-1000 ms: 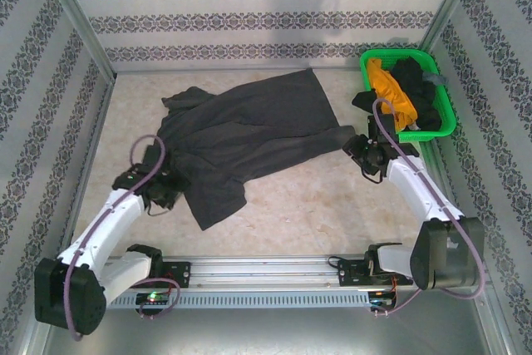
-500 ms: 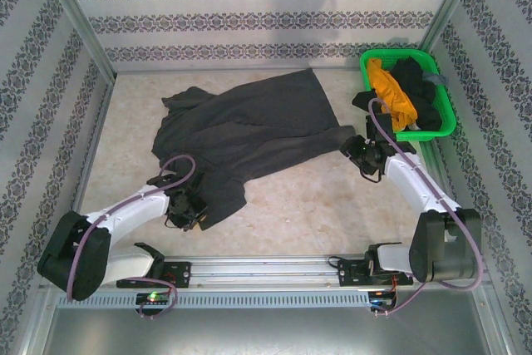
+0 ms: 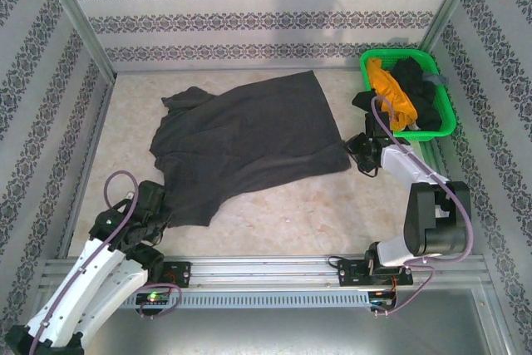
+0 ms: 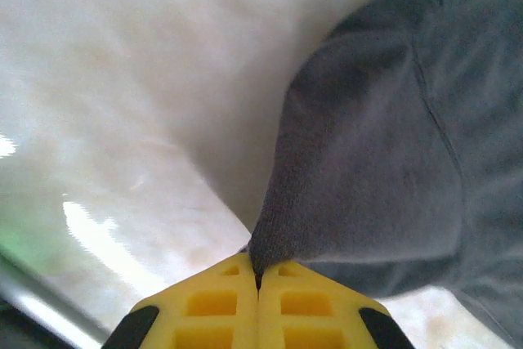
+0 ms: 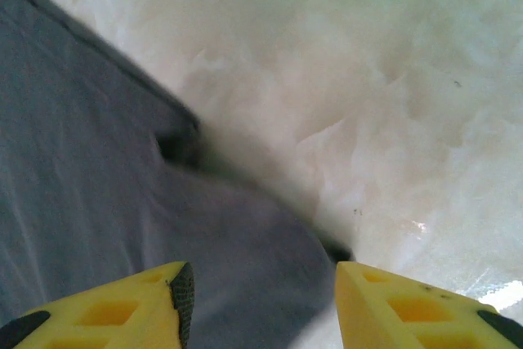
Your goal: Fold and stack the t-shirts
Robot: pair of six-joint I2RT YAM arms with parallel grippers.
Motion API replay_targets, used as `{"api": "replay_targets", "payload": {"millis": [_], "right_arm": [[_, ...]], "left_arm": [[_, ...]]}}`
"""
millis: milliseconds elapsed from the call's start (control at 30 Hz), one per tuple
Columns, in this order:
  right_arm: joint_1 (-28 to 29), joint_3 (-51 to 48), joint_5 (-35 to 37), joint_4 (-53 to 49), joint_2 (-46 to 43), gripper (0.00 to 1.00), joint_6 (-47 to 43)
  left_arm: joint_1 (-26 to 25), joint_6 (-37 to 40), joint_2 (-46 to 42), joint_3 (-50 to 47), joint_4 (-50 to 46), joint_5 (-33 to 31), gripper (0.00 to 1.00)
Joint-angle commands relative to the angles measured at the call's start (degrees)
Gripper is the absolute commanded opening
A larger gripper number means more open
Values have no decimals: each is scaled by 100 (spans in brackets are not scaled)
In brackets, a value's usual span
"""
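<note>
Because the large dark charcoal-grey cloth t-shirt [image 3: 249, 143] has to lie flat before you can fold it, each arm sits at one of its near corners. Your left gripper [image 4: 258, 277] has its two yellow fingers pressed tight together on the tip of the near-left corner. The cloth fans out from that pinch, so I judge this hold is there to draw the hem toward you. Your right gripper [image 5: 257, 284] stands wide apart with nothing clamped. The shirt's near-right corner lies on the pale tabletop [image 3: 291, 205] below the gap, which reads as a gripper lined up over that corner rather than gripping it.

The shirt is spread across the middle of the tabletop, bunched along its far-left side, with its hem slanting between the two grippers.

For room, you have a broad bare stretch of tabletop between the hem and the metal rail [image 3: 266, 268] at the near edge, the natural place to pull into. On the left, the patterned side wall [image 3: 50, 122] stands near your left arm, so there is little room for an outward sweep. On the right, the bright green plastic mesh basket [image 3: 449, 122] sits just beside your right gripper and holds a mustard-yellow t-shirt [image 3: 391, 93] and a black t-shirt [image 3: 420, 85]. Some black cloth droops over its rim on the gripper's side and could snag. A narrow bare strip runs behind the shirt.
</note>
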Motion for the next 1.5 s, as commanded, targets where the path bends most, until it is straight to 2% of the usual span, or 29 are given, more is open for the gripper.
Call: {"api": "replay_targets", "payload": {"millis": [0, 133, 200, 300, 467, 567, 733, 767, 833, 967, 1133, 1267, 1367, 1467], "right_arm": [[50, -164, 143, 98, 17, 49, 386], [252, -194, 54, -607, -153, 46, 431], [455, -425, 207, -884, -552, 45, 518], [687, -763, 52, -1150, -940, 43, 749], [1040, -1078, 62, -1308, -1145, 45, 898], [931, -1139, 27, -940, -875, 45, 824], [886, -760, -186, -431, 77, 42, 652], [915, -675, -186, -335, 224, 40, 665], [994, -514, -201, -162, 450, 30, 676], [1064, -59, -167, -175, 766, 2, 578], [888, 449, 72, -554, 599, 0, 363], [656, 534, 264, -1247, 81, 0, 165], [608, 366, 360, -1812, -439, 0, 62], [697, 69, 457, -2499, -1082, 0, 18]], "left_arm": [[75, -301, 93, 459, -1073, -948, 0], [83, -79, 410, 491, -542, -703, 0], [81, -92, 518, 555, -604, -733, 0], [85, -78, 474, 630, -681, -850, 0], [93, -7, 540, 696, -670, -779, 0], [94, 27, 536, 666, -645, -768, 0], [105, 106, 536, 652, -614, -764, 0], [106, 130, 535, 639, -612, -760, 0], [113, 142, 521, 617, -604, -747, 0], [139, 234, 498, 519, -425, -663, 0], [281, 425, 749, 400, 278, -270, 0], [281, 363, 931, 777, -350, -483, 0], [278, 131, 675, 993, -1130, -657, 0], [281, -182, 386, 999, -1805, -516, 0]]}}
